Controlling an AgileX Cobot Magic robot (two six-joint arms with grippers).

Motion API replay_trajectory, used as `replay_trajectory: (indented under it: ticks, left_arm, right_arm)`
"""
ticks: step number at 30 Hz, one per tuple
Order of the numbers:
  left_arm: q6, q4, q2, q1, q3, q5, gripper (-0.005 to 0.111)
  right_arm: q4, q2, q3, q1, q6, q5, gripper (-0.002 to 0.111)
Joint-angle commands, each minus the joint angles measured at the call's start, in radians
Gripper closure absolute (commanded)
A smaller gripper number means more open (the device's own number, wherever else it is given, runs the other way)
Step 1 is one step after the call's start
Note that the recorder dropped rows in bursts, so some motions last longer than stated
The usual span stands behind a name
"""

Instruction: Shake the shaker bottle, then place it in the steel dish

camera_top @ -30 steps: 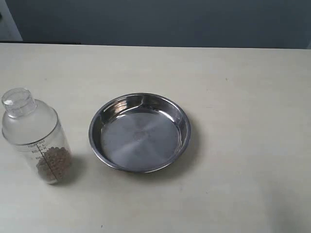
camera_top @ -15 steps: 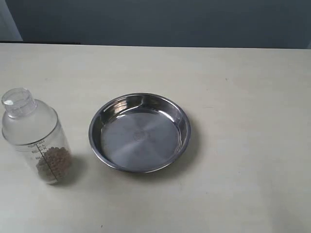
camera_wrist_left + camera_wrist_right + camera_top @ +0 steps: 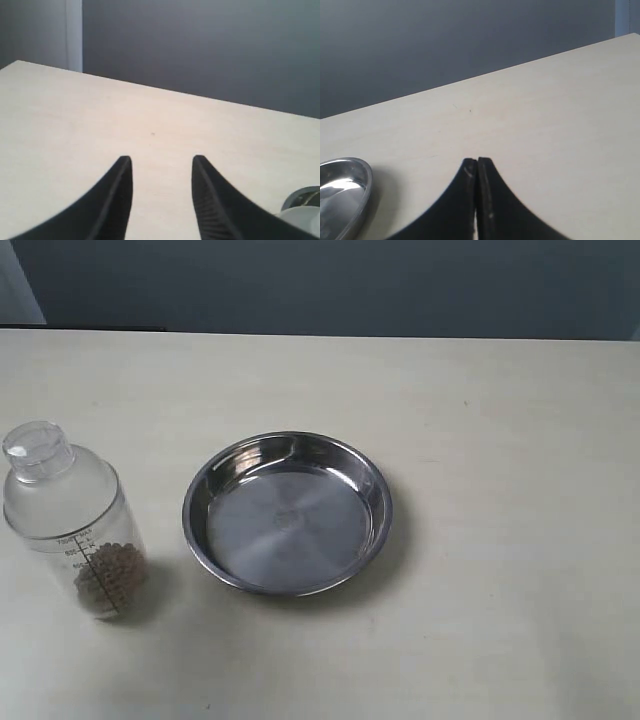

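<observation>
The shaker bottle [image 3: 72, 515] stands upright on the table at the left of the exterior view, brown pellets in its base, frosted dome and small cap on top. The steel dish [image 3: 288, 512] lies to its right, holding nothing; its rim also shows in the right wrist view as the steel dish [image 3: 342, 192]. A frosted edge of the shaker bottle [image 3: 304, 217] peeks into a corner of the left wrist view. My left gripper [image 3: 162, 161] is open over bare table. My right gripper [image 3: 477, 162] is shut on nothing. Neither gripper appears in the exterior view.
The pale table [image 3: 500, 440] stretches around both objects, with a dark wall [image 3: 330, 285] behind its far edge.
</observation>
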Motion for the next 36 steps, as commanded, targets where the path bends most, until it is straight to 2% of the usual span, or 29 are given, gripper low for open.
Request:
replay_trajectory:
  ticks: [1,3,6,8,11,13,16,21,27,36]
  left_arm:
    - [0.02,0.155,0.033,-0.077,-0.173,0.026,0.069]
    - [0.02,0.237,0.064,-0.112,-0.277,0.073,0.069]
    - [0.02,0.248,0.157,-0.165,-0.385,0.108,0.069]
    - [0.02,0.25,0.218,-0.204,-0.431,0.121,0.064]
    - [0.01,0.239,0.269,-0.236,-0.457,0.121,0.043]
    - [0.01,0.205,0.266,-0.236,-0.45,0.117,0.022]
    - [-0.015,0.099,0.258,-0.228,-0.399,0.076,0.002]
    - [-0.036,0.07,0.258,-0.253,-0.287,0.026,0.001]
    - [-0.048,0.119,0.261,-0.345,-0.271,0.017,0.001]
    - [-0.125,0.134,0.261,-0.4,-0.166,-0.021,0.001]
  right_arm:
    - [-0.001,-0.005,0.001,-0.003,-0.003,-0.011,0.109]
    - [-0.001,-0.005,0.001,-0.003,-0.003,-0.011,0.109]
    - [-0.001,-0.005,0.001,-0.003,-0.003,-0.011,0.109]
    - [-0.001,-0.005,0.001,-0.003,-0.003,-0.011,0.109]
    - [-0.001,-0.005,0.001,-0.003,-0.003,-0.011,0.109]
    - [-0.001,-0.005,0.001,-0.003,-0.003,-0.011,0.109]
    - [-0.001,-0.005,0.001,-0.003,-0.003,-0.011,0.109]
    - [-0.001,-0.005,0.001,-0.003,-0.003,-0.011,0.109]
    - [-0.001,-0.005,0.001,-0.003,-0.003,-0.011,0.109]
    - [-0.001,-0.005,0.001,-0.003,-0.003,-0.011,0.109]
